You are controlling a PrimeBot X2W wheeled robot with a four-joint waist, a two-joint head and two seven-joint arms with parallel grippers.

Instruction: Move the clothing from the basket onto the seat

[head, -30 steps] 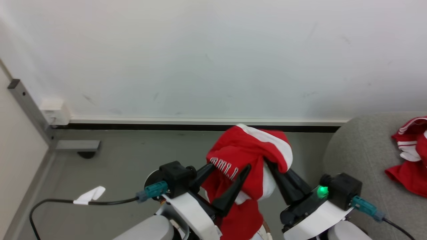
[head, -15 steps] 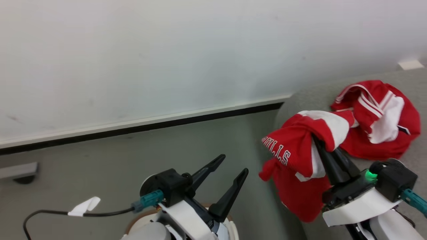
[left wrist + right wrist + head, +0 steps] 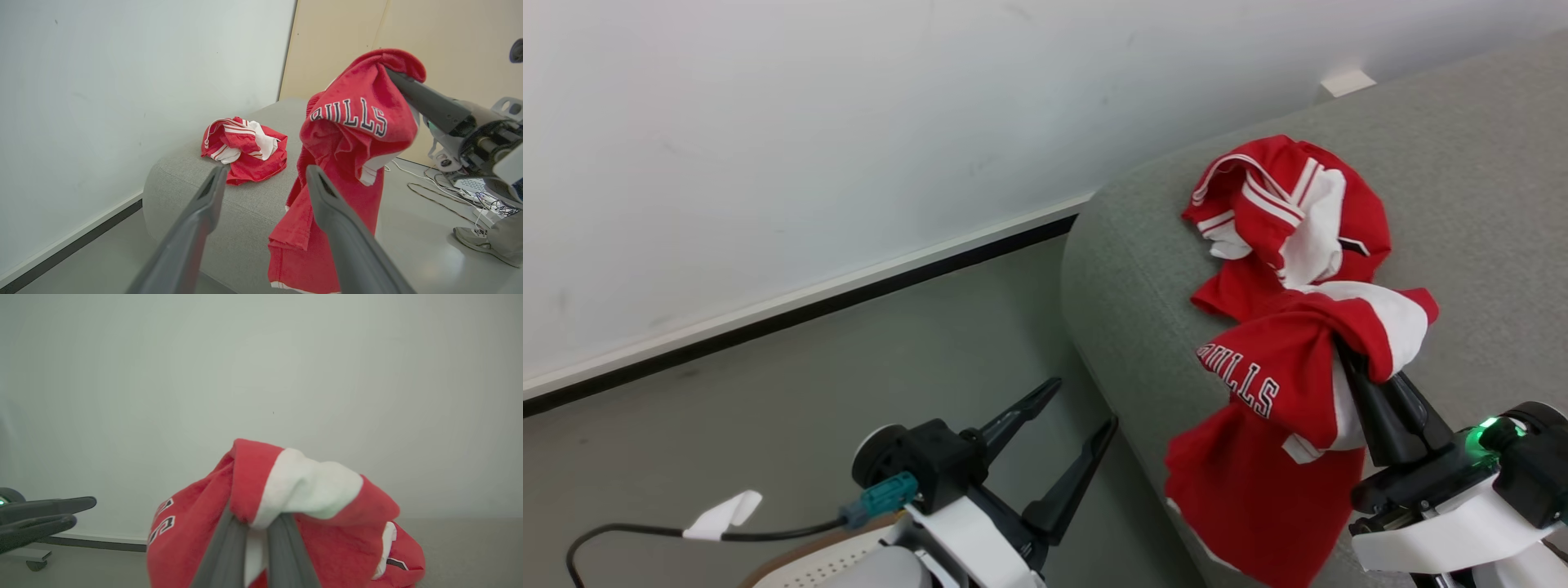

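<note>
My right gripper (image 3: 1346, 353) is shut on a red jersey (image 3: 1270, 408) with white panels and black-edged lettering. The jersey hangs over the rounded front edge of the grey seat (image 3: 1135, 269); in the right wrist view the shut fingers (image 3: 226, 547) vanish into its folds (image 3: 327, 486). A second red and white garment (image 3: 1290, 212) lies crumpled on the seat behind it. My left gripper (image 3: 1082, 404) is open and empty above the floor, left of the seat. A sliver of the cream perforated basket (image 3: 817, 563) with its brown rim shows beneath that arm.
A white wall with a dark skirting strip (image 3: 849, 298) runs behind the grey floor. In the left wrist view, cables (image 3: 449, 196) trail over the floor beyond the seat, and a person's shoe (image 3: 478, 245) stands at the lower right. A beige panel (image 3: 339, 45) rises behind the seat.
The head view has swung to the right. The right gripper carried the jersey away from the left gripper's fingers to the seat's front edge. The left gripper stayed open.
</note>
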